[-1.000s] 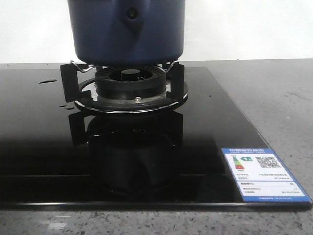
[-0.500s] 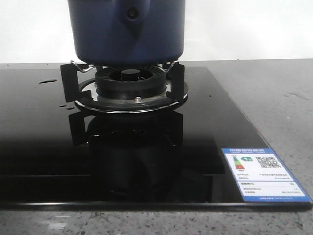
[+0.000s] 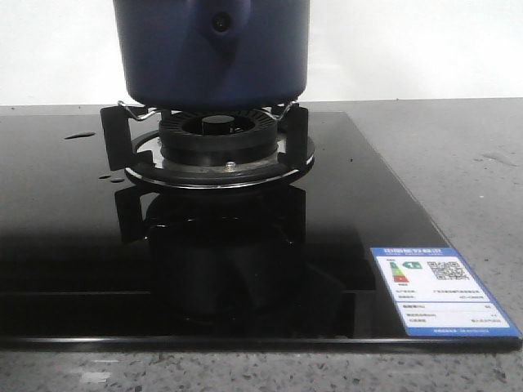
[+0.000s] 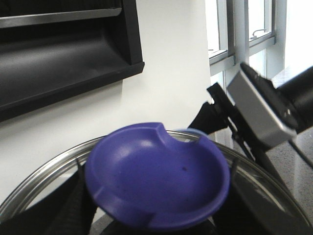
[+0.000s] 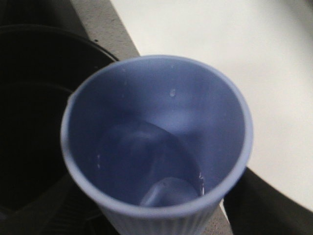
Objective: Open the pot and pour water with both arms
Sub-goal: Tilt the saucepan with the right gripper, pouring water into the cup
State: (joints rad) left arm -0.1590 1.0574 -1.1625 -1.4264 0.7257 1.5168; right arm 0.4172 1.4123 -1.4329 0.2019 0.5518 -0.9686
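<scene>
The dark navy pot (image 3: 212,57) stands on the gas burner (image 3: 216,139) at the top of the front view; its top is cut off and neither gripper shows there. In the left wrist view my left gripper (image 4: 156,218) is shut on the blue knob (image 4: 156,178) of a steel-rimmed glass lid (image 4: 44,181), held up in the air. In the right wrist view my right gripper (image 5: 156,223) is shut on a pale blue ribbed cup (image 5: 156,137), tilted, with a little water in its bottom. The pot's dark mouth (image 5: 29,107) lies beside the cup.
The burner sits on a black glass hob (image 3: 73,245) with a label sticker (image 3: 441,290) at its front right corner, set in a grey speckled counter (image 3: 458,147). A black range hood (image 4: 63,49) hangs above. The right arm (image 4: 264,107) is close to the lid.
</scene>
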